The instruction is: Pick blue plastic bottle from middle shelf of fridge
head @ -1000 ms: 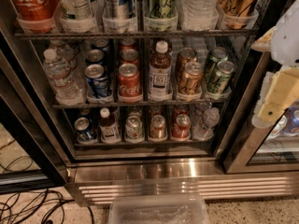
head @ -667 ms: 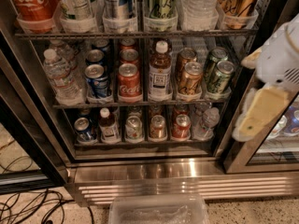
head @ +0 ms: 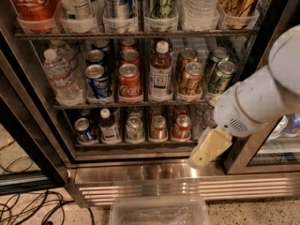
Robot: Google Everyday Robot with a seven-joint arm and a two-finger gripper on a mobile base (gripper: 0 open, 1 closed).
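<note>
The plastic bottle (head: pixel 161 72), clear with amber-brown liquid, a white cap and a white label, stands upright in the centre lane of the middle shelf (head: pixel 140 103) of the open fridge (head: pixel 140 175). It is taller than the cans beside it. My gripper (head: pixel 202 154), cream-coloured on a white arm (head: pixel 255 102), hangs in front of the fridge's lower right corner. It is below and to the right of the bottle, apart from it, and holds nothing that I can see.
On the middle shelf are ribbed water bottles (head: pixel 58 76), blue cans (head: pixel 98 78), red cans (head: pixel 130 81), bronze cans (head: pixel 190 78) and green cans (head: pixel 220 74). The lower shelf holds a smaller brown bottle (head: pixel 109 125) and cans. A clear bin (head: pixel 159 211) and cables (head: pixel 28 205) lie on the floor.
My arm and gripper have swung in from the right edge, moving left and down to the fridge's lower right corner. The bottles and cans have not moved.
</note>
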